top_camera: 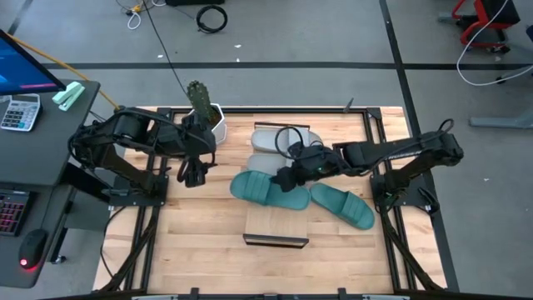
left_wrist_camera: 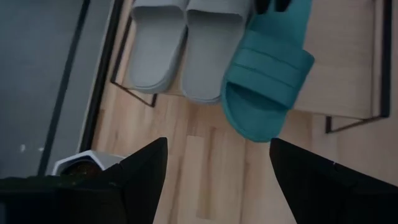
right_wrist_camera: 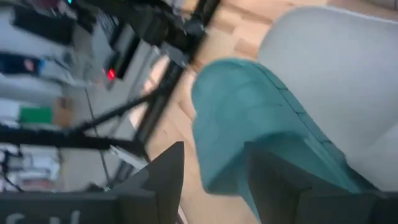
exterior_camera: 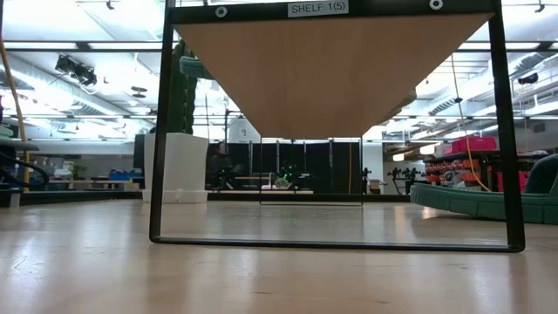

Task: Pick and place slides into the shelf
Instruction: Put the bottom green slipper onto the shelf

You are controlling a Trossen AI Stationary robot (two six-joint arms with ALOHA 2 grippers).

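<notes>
The shelf (top_camera: 276, 225) lies down the middle of the table. Two light grey slides (left_wrist_camera: 186, 50) rest side by side on its far end. Beside them a teal slide (top_camera: 254, 187) lies across the board, its toe end (left_wrist_camera: 252, 118) sticking out over the shelf's left edge. My right gripper (top_camera: 287, 179) hovers at this slide's middle, fingers apart (right_wrist_camera: 212, 149). A second teal slide (top_camera: 343, 207) lies flat on the tabletop to the right of the shelf. My left gripper (top_camera: 193, 171) waits open (left_wrist_camera: 217, 146) above the table left of the shelf. My right gripper stands open at the teal slide's middle, slanting down from the table's right. The blur and its own fingers hide the place, so I cannot tell whether a finger still touches the slide. The slide rests on the shelf.
A potted cactus in a white pot (top_camera: 204, 108) stands at the table's far left, close behind my left gripper. The shelf's near half is bare board. In the low view the dark shelf frame (exterior_camera: 336, 244) fills the middle, with the loose teal slide (exterior_camera: 488, 202) to its right.
</notes>
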